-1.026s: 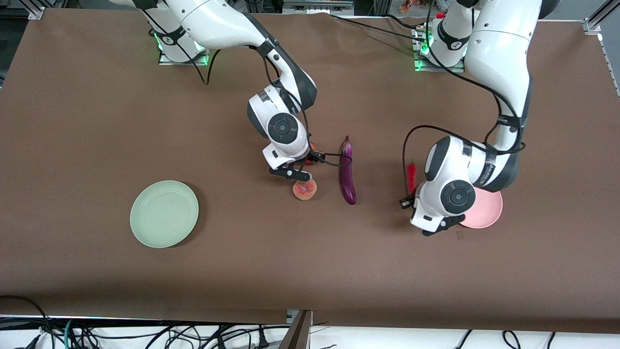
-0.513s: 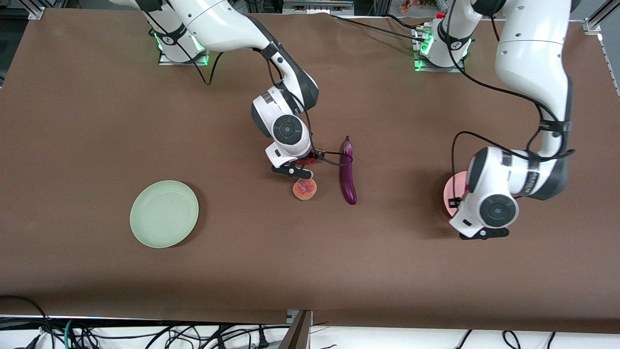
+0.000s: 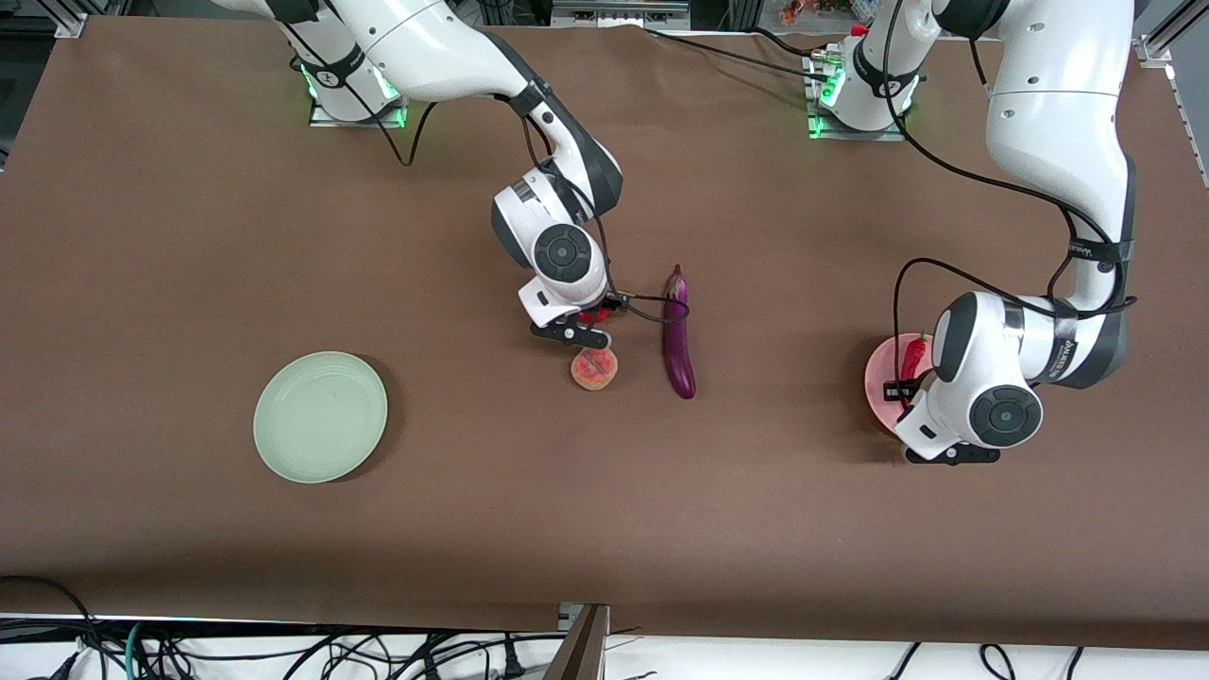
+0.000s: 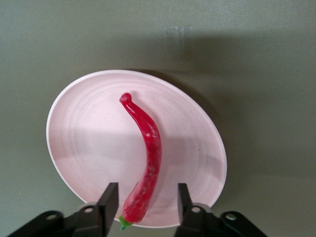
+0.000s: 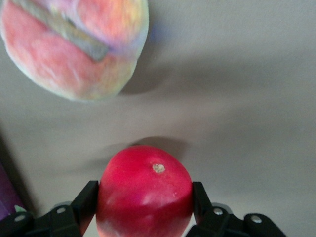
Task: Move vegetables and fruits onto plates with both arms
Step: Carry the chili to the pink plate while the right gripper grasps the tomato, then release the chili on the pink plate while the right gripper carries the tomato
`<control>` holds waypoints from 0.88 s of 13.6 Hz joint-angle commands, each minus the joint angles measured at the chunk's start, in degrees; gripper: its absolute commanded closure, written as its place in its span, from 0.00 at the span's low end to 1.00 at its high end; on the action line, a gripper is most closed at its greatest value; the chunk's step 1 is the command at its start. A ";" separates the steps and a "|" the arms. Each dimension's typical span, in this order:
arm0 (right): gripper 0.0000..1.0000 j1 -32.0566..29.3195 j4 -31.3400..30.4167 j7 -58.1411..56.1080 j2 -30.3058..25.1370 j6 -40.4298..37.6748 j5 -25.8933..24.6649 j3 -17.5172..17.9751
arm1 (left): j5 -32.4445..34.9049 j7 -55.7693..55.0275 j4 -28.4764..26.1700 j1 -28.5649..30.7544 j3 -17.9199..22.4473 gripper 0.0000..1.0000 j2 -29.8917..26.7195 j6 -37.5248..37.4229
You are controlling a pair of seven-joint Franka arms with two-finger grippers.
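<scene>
My left gripper [image 3: 909, 392] [image 4: 145, 197] is open over the light pink plate [image 3: 880, 378] [image 4: 89, 138]. The red chili pepper [image 3: 912, 359] [image 4: 148, 153] lies on that plate between the fingers, with a gap on each side. My right gripper [image 3: 590, 326] [image 5: 144, 197] is shut on the round red fruit [image 5: 143, 192], just above the table. The orange-pink peach [image 3: 594, 368] [image 5: 74, 44] lies on the table beside it, nearer to the front camera. The purple eggplant [image 3: 676, 331] lies beside the peach, toward the left arm's end. The mint green plate [image 3: 320, 416] sits toward the right arm's end.
Brown cloth covers the table. Black cables hang from both wrists, and one loops close to the eggplant's stem end. The eggplant's edge shows in the right wrist view [image 5: 7, 197].
My left arm has swung toward its own end of the table and over the pink plate. The chili now lies on that plate. The right gripper has barely moved.
</scene>
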 commanded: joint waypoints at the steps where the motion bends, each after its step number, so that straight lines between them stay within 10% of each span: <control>1: 0.67 -1.28 -0.05 -4.28 -5.57 -7.33 0.40 -3.52 | -0.85 0.68 -0.33 -0.06 -0.03 0.00 -0.62 0.38; 7: 0.67 -3.04 0.04 -29.93 -9.02 -18.52 0.49 -22.49 | -8.11 0.16 -0.24 -0.85 -2.91 0.00 -6.41 -1.46; 12: 0.67 -14.80 -0.05 -49.98 -6.83 -16.60 0.40 -25.07 | -17.54 -9.39 1.07 -2.51 -11.52 0.00 -6.69 0.37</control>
